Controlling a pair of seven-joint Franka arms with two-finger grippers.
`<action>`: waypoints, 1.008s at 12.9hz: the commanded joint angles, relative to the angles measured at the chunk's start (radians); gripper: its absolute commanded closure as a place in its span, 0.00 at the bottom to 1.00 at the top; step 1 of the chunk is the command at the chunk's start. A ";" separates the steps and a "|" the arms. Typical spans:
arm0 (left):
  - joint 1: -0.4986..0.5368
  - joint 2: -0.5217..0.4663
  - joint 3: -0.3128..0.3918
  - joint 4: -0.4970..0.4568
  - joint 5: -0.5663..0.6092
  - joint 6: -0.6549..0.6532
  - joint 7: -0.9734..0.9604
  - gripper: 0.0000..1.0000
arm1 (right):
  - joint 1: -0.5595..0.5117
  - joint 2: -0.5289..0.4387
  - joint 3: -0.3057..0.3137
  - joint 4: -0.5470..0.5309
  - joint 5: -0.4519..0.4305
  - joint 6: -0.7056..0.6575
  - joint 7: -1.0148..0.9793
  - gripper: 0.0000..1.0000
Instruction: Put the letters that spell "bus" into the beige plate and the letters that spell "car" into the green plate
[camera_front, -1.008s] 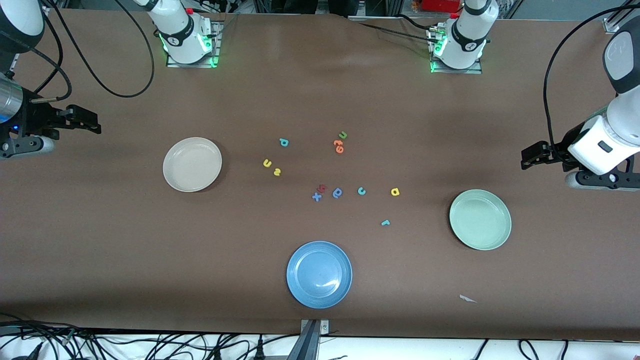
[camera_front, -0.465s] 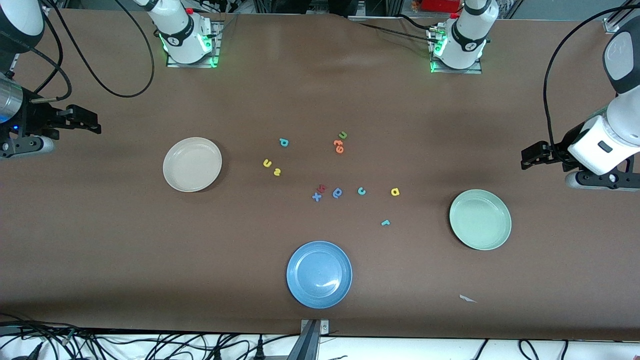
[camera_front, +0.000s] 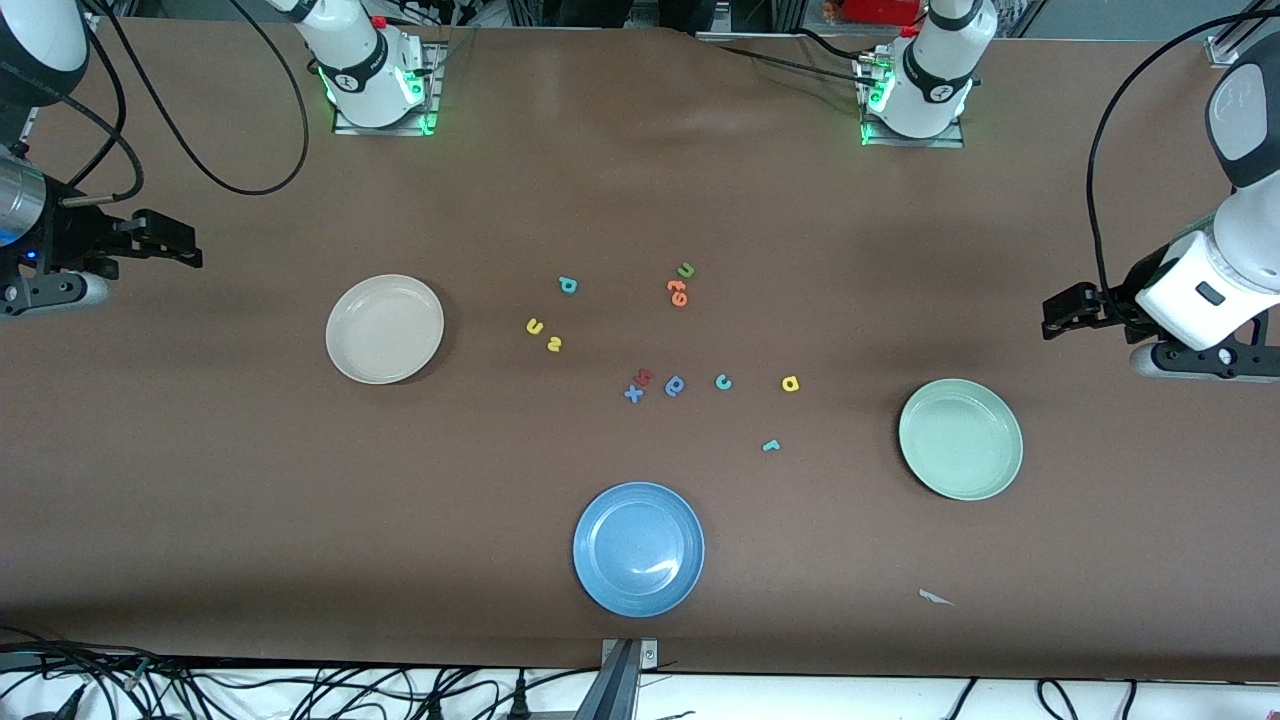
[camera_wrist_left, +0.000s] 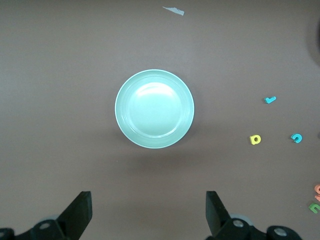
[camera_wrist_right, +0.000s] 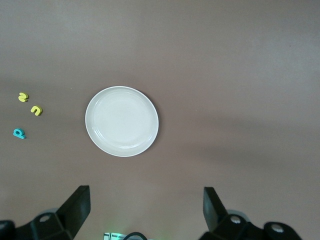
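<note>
The beige plate (camera_front: 384, 329) (camera_wrist_right: 121, 121) lies toward the right arm's end, the green plate (camera_front: 960, 439) (camera_wrist_left: 154, 109) toward the left arm's end. Both hold nothing. Between them lie the teal "b" (camera_front: 568, 285) (camera_wrist_right: 19, 133), yellow "u" (camera_front: 534, 326) (camera_wrist_right: 36, 110), yellow "s" (camera_front: 553, 344) (camera_wrist_right: 23, 96), teal "c" (camera_front: 723, 382) (camera_wrist_left: 297, 138), yellow "a" (camera_front: 790, 383) (camera_wrist_left: 255, 140) and teal "r" (camera_front: 770, 446) (camera_wrist_left: 270, 100). My right gripper (camera_front: 185, 250) (camera_wrist_right: 145, 207) hangs open over bare table beside the beige plate. My left gripper (camera_front: 1052, 314) (camera_wrist_left: 148, 210) hangs open beside the green plate.
A blue plate (camera_front: 638, 549) sits near the front edge. A green "u" (camera_front: 686, 270), orange letters (camera_front: 677, 292), a blue rounded letter (camera_front: 675, 386), a blue "x" (camera_front: 633, 395) and a red letter (camera_front: 645, 377) lie mid-table. A white scrap (camera_front: 935, 597) lies near the green plate.
</note>
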 joint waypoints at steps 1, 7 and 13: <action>0.011 -0.004 -0.004 -0.003 -0.018 0.008 0.024 0.00 | -0.003 -0.028 0.000 -0.025 -0.002 -0.002 -0.013 0.00; 0.006 0.004 -0.004 -0.003 -0.018 0.006 0.024 0.00 | -0.003 -0.028 0.000 -0.025 -0.002 -0.002 -0.013 0.00; -0.103 0.144 -0.030 0.016 -0.020 0.067 -0.116 0.00 | -0.003 -0.028 0.000 -0.025 -0.002 -0.004 -0.013 0.00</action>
